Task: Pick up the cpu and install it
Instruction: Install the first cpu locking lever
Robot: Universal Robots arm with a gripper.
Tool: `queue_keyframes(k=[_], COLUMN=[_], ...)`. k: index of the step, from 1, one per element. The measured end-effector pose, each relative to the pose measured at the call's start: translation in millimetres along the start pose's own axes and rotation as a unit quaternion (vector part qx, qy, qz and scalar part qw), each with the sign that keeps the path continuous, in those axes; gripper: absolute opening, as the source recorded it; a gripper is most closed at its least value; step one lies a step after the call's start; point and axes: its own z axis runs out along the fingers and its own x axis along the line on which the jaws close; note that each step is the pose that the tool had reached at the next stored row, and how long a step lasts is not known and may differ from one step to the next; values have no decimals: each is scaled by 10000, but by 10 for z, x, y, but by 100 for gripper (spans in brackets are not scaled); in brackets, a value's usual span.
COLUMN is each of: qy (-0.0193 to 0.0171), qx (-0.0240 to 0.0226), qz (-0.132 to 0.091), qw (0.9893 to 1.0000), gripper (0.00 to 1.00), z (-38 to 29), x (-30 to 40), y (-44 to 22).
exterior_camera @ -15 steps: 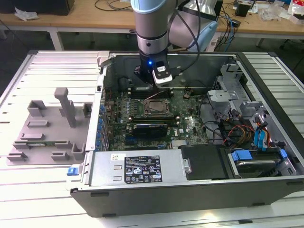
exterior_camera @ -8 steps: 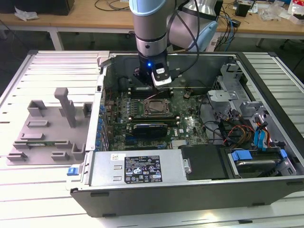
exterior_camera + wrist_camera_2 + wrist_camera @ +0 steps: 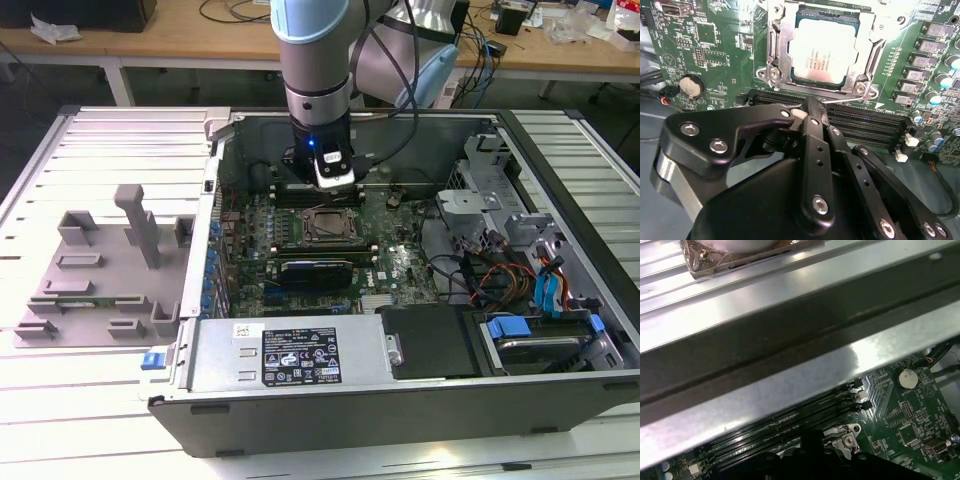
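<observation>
Second wrist view, gripper (image 3: 812,107) fingers together, cpu (image 3: 824,50) socketed

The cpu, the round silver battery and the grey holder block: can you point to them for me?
cpu (image 3: 826,49): second wrist view, middle of its silvery top.
round silver battery (image 3: 690,86): second wrist view, its face.
grey holder block (image 3: 80,272): exterior view, its flat base.

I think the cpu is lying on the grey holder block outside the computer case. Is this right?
No. The cpu is not on the grey holder block; it sits in the socket of the green board inside the case, as the second wrist view shows.
</observation>
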Motion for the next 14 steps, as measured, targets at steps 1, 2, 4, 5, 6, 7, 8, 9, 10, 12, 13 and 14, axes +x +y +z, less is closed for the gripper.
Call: queue_keyframes(k=[1,2,4,5,6,7,8,9,10,12,13,14], qy=[-5,-7,-7,-8,-7,-7,-7,-8,-12,-17,-18,-19], qx=[5,5,5,4,5,5,5,6,8,10,11,11], qz=[31,38,39,39,40,40,42,47,67,94,102,111], qw=[10000,10000,10000,10000,10000,10000,10000,10000,10000,10000,9999,9999], gripper=[11,11,11,11,11,11,11,11,11,11,11,11], z=[11,12,13,24,29,34,39,42,49,52,54,56], x=[0,0,0,1,1,-2,-6,-11,-19,-14,-6,7], y=[-2,-2,-2,-3,-4,-4,-2,-1,2,13,24,37])
